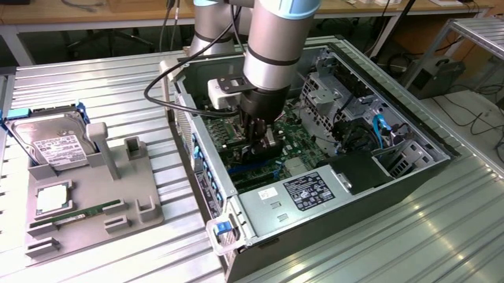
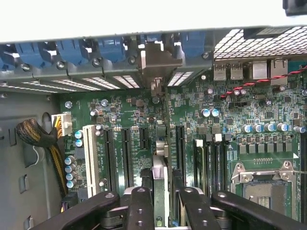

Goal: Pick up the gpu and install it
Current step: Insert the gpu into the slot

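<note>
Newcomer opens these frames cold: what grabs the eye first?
The silver arm reaches down into the open computer case mid-frame in the exterior view, its gripper clamped on the gpu, held edge-on at the green motherboard slots. On the exterior view's left, a hard drive stands in a grey fixture.

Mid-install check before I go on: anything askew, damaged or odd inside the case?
Nothing stands out. The thin black expansion card is held upright in the gripper, in line with the slots of the green motherboard; no tilt or damage shows.
</note>
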`<action>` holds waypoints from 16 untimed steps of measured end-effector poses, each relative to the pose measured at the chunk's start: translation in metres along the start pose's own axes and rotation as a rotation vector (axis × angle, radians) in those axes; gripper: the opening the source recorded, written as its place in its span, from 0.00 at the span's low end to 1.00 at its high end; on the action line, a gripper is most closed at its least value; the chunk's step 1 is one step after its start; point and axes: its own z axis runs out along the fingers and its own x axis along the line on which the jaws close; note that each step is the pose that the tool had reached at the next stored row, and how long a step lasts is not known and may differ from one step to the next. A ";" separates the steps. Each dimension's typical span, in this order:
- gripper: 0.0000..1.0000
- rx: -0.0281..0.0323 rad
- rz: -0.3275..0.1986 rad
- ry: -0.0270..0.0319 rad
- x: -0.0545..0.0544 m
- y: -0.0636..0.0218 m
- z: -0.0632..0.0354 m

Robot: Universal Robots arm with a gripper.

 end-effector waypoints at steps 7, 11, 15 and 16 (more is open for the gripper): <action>0.26 -0.0039 0.003 -0.0001 0.000 0.0000 0.0003; 0.26 -0.0038 0.003 0.0017 0.001 0.0000 0.0003; 0.26 -0.0037 0.003 0.0054 0.001 -0.0001 0.0003; 0.26 -0.0036 0.003 0.0056 0.001 -0.0001 0.0003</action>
